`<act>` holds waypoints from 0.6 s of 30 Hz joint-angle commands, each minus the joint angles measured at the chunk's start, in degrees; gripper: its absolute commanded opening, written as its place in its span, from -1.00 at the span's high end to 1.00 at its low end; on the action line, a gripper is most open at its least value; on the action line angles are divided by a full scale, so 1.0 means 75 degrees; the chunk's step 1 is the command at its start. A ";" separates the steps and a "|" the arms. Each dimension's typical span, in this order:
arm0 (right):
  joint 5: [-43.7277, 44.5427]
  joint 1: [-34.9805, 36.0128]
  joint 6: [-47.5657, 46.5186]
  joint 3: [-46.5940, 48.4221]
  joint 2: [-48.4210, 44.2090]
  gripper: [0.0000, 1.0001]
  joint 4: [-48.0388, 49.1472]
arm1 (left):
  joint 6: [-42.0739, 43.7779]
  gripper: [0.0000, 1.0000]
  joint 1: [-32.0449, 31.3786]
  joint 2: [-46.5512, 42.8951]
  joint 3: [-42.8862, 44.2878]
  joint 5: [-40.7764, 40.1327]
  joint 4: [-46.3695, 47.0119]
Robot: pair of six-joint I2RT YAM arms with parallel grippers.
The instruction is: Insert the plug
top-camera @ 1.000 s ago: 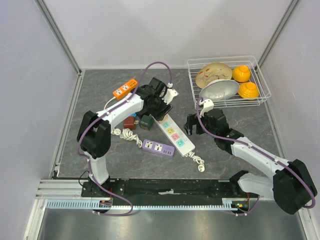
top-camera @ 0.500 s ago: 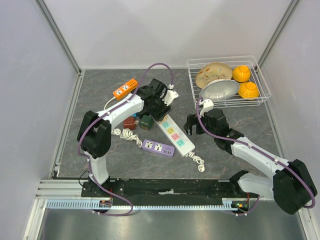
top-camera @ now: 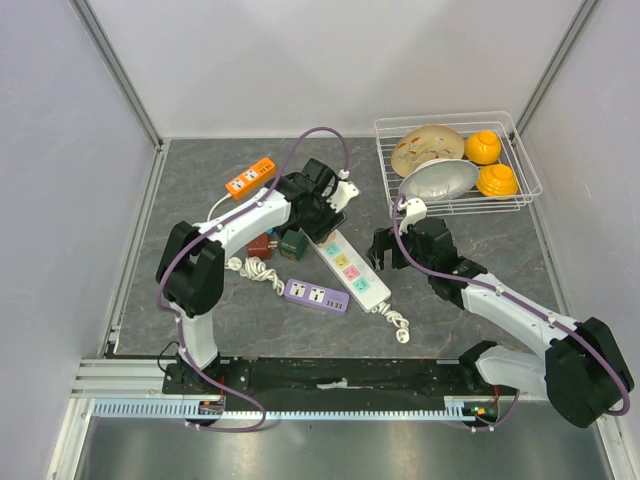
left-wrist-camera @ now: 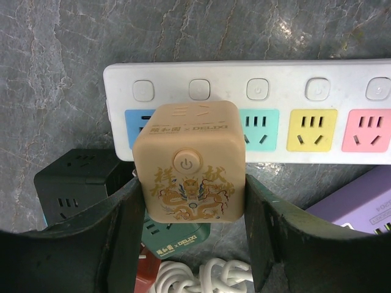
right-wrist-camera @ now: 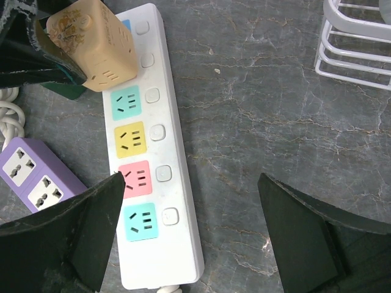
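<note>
Top external view is showing us very little movement over the last second. The left arm point(top-camera: 240, 225) is only nudging its wrist a touch toward 4 o'clock, the purple cable loop point(top-camera: 320, 135) above it is shifting along, and the right arm point(top-camera: 500, 305) is staying put. We are reading that as fine alignment rather than travel.

The left gripper point(left-wrist-camera: 192, 195) is clamping the tan cube plug point(left-wrist-camera: 192, 162) by its sides. The cube is sitting over the blue socket point(left-wrist-camera: 135, 125) at the 11 o'clock end of the white power strip point(top-camera: 350, 268), tilting slightly in the right wrist view. We cannot tell whether its pins are entering.

The right gripper point(right-wrist-camera: 189, 226) is hanging spread wide, gripping nothing, over the bare table just right of the strip. We are judging the insertion close but unfinished, with a straight push down remaining.
</note>
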 commanded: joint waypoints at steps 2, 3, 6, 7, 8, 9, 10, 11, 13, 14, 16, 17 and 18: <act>-0.0096 -0.0006 -0.0068 -0.0080 -0.0011 -0.96 0.0355 | -0.0190 0.97 0.0058 0.1153 -0.0371 -0.0673 -0.0024; -0.0096 -0.0006 -0.0068 -0.0080 -0.0011 -0.96 0.0355 | -0.0224 0.97 0.0058 0.1211 -0.0348 -0.0661 -0.0059; -0.0108 0.0006 -0.0056 -0.0092 -0.0011 -0.96 0.0367 | -0.0190 0.97 0.0058 0.1434 -0.0079 -0.0637 -0.0246; -0.0120 0.0006 -0.0056 -0.0092 0.0001 -0.96 0.0378 | -0.0166 0.97 0.0058 0.1481 -0.0008 -0.0626 -0.0293; -0.0120 0.0006 -0.0056 -0.0092 0.0001 -0.96 0.0390 | -0.0166 0.97 0.0058 0.1574 0.0097 -0.0626 -0.0305; -0.0120 0.0006 -0.0056 -0.0092 0.0001 -0.96 0.0390 | -0.0131 0.97 0.0058 0.1622 0.0144 -0.0626 -0.0363; -0.0108 -0.0006 -0.0056 -0.0103 0.0001 -0.96 0.0390 | -0.0143 0.97 0.0058 0.1703 0.0342 -0.0614 -0.0480; -0.0108 0.0006 -0.0056 -0.0103 0.0001 -0.96 0.0390 | -0.0166 0.97 0.0058 0.1843 0.0425 -0.0625 -0.0632; -0.0108 0.0006 -0.0056 -0.0103 0.0001 -0.96 0.0390 | -0.0283 0.97 0.0058 0.1938 0.0519 -0.0707 -0.0738; -0.0108 0.0006 -0.0068 -0.0103 0.0001 -0.96 0.0390 | -0.0330 0.97 0.0058 0.1950 0.0497 -0.0742 -0.0739; -0.0108 0.0006 -0.0068 -0.0103 0.0001 -0.96 0.0390 | -0.0552 0.97 0.0070 0.1927 0.0380 -0.0731 -0.0739; -0.0120 0.0006 -0.0068 -0.0103 0.0012 -0.96 0.0402 | -0.0611 0.97 0.0070 0.1927 0.0321 -0.0708 -0.0750; -0.0120 0.0006 -0.0068 -0.0103 0.0013 -0.96 0.0402 | -0.0693 0.97 0.0070 0.1892 0.0263 -0.0661 -0.0727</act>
